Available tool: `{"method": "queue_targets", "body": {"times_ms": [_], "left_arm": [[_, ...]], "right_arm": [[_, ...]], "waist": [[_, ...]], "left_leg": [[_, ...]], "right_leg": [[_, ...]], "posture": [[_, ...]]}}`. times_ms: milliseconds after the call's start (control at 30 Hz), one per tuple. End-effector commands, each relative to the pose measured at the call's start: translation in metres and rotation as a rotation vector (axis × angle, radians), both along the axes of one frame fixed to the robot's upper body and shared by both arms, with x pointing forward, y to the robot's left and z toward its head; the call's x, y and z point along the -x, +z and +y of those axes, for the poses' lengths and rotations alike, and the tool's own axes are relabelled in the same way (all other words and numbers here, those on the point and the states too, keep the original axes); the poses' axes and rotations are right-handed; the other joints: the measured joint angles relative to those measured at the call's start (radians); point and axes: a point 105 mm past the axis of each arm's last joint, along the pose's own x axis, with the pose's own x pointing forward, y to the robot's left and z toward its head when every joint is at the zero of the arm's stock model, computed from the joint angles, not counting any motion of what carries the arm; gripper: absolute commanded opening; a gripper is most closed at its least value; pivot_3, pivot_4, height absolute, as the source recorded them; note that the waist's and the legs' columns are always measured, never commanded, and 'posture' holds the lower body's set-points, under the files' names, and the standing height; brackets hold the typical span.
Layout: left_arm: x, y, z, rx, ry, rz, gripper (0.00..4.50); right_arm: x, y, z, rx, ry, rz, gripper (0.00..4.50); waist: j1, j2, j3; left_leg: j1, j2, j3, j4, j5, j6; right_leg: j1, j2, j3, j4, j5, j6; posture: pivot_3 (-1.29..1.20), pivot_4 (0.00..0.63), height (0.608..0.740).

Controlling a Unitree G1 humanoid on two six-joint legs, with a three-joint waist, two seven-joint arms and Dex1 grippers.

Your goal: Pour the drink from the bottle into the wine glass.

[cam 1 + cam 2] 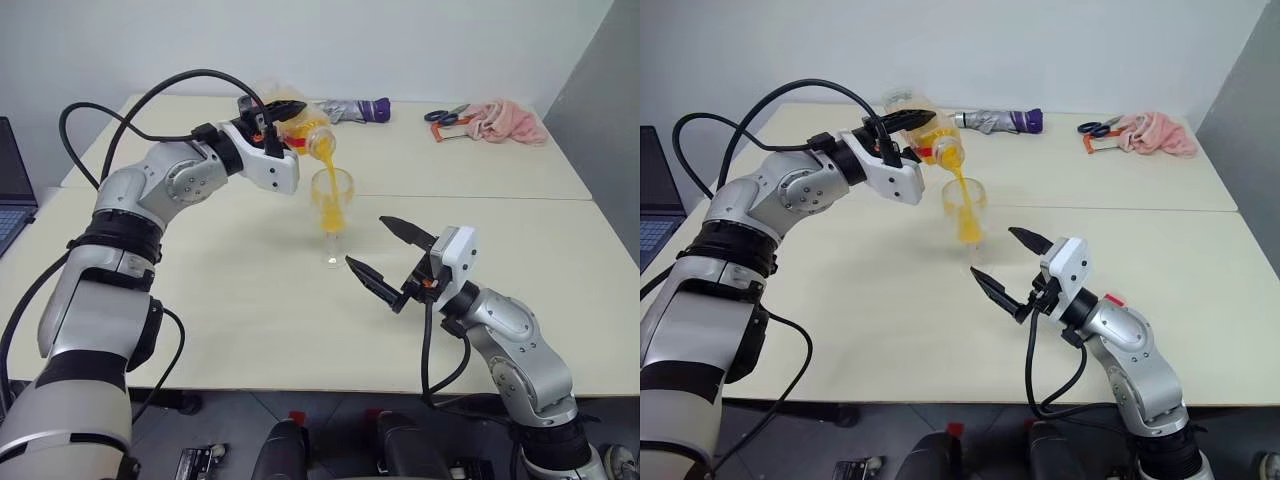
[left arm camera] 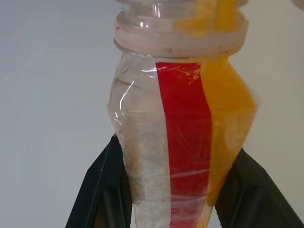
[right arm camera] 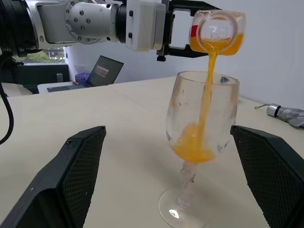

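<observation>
Pouring is under way: my left gripper [image 1: 283, 128] is clamped on the small clear plastic bottle with the red label strip [image 1: 300, 125], tipped so its open neck hangs just above the rim of the clear stemmed wine glass [image 1: 332, 215]. A thin stream of the bright orange drink [image 3: 205, 102] falls from the neck into the bowl, which I judge to be under half full.

In the left wrist view the black fingers [image 2: 102, 190] pinch the bottle body on both sides, and the thin wall looks creased between them. I read the bottle as light, soft and easily squeezed, so the hold belongs on the body below the shoulder and should stay gentle; a harder squeeze could surge the flow.

The glass stands upright on the cream table [image 1: 230, 300], towards the far middle, with nothing holding it. On its thin stem and small foot it seems fragile and tippy, and I would take it by the stem if at all.

My right gripper [image 1: 393, 259] hovers near and right of the glass, jaws spread wide and empty, either side of it in the right wrist view.
</observation>
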Motion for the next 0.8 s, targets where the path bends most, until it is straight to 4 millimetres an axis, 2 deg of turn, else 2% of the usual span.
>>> {"method": "queue_targets", "body": {"times_ms": [33,800], "left_arm": [[0.0047,0.0291,-0.0003,0.027,-0.014,-0.084,1.76],[0.0025,0.0306,-0.0025,0.013,-0.014,-0.098,1.76]], "right_arm": [[0.0047,0.0105,-0.0003,-0.02,-0.007,-0.054,4.5],[0.0097,0.0061,0.0055,-0.008,-0.002,-0.053,4.5]], "waist": [[0.0,0.0,0.0],[0.0,0.0,0.0]], "left_leg": [[0.0,0.0,0.0,0.0,0.0,0.0],[0.0,0.0,0.0,0.0,0.0,0.0]], "right_leg": [[0.0,0.0,0.0,0.0,0.0,0.0],[0.0,0.0,0.0,0.0,0.0,0.0]], "posture": [[0.0,0.15,0.74],[0.0,0.15,0.74]]}}
